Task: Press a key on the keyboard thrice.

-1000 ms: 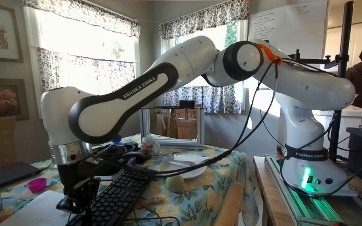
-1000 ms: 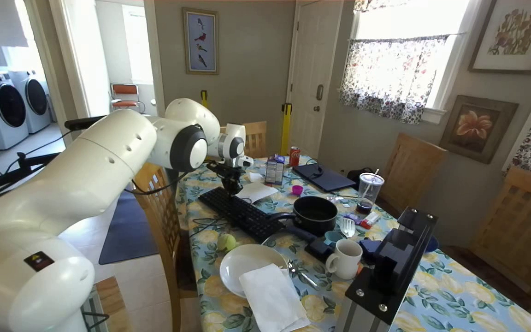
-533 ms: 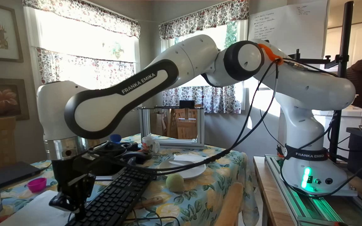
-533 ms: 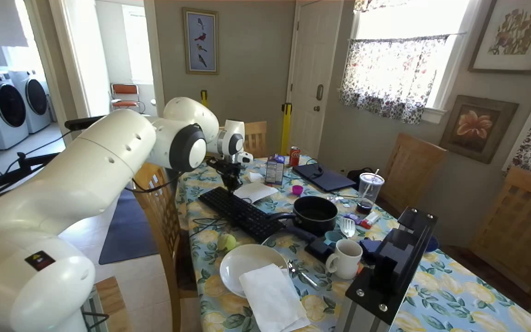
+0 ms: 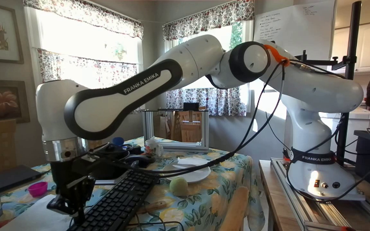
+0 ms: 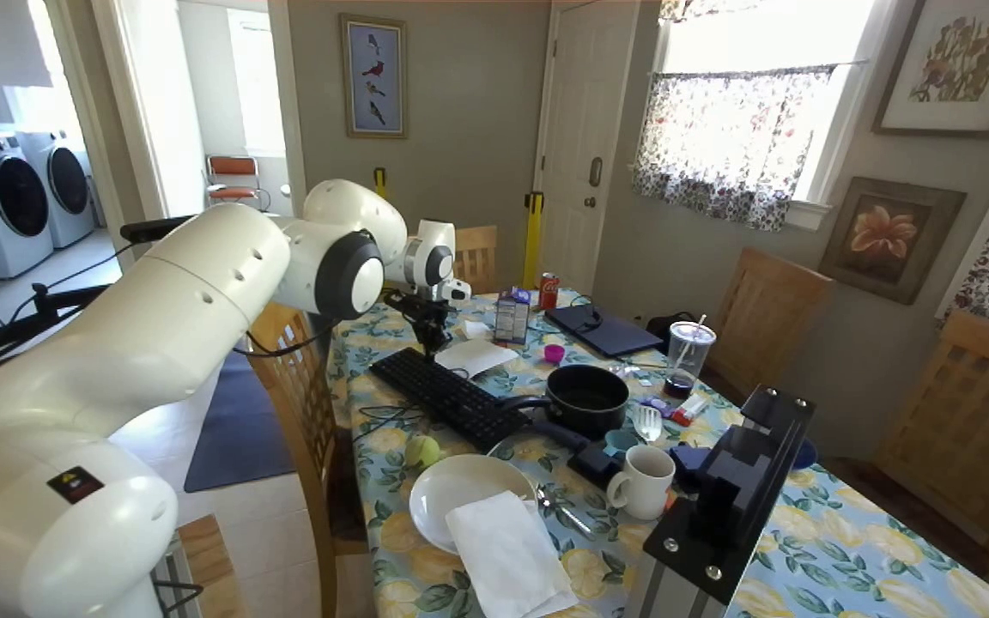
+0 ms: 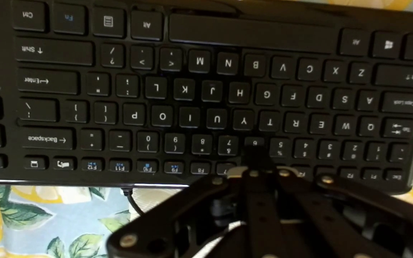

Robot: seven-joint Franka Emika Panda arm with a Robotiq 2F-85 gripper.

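Note:
The black keyboard (image 5: 120, 202) lies flat on the table and shows in both exterior views (image 6: 452, 399). It fills most of the wrist view (image 7: 253, 32), with its letters upside down. My gripper (image 7: 258, 154) is shut and empty, its dark fingertips together over the number row. The tips hide the lower part of the 6 key and some function keys beside it. In the exterior views the gripper (image 5: 80, 218) points down at the keyboard's paper-side edge, also seen here (image 6: 432, 350). I cannot tell whether the tips touch a key or hover just above.
A black pan (image 6: 587, 402) stands beside the keyboard, its handle reaching the keyboard's end. A white paper (image 6: 476, 356) lies close to the gripper. A pale green ball, a white plate (image 6: 439, 506) and a mug (image 6: 642, 481) are also on the table.
The gripper has risen and shifted left in an exterior view, mostly in the first half second, with a small further rise since. It stays shut. The light on the robot's base went from green to white.

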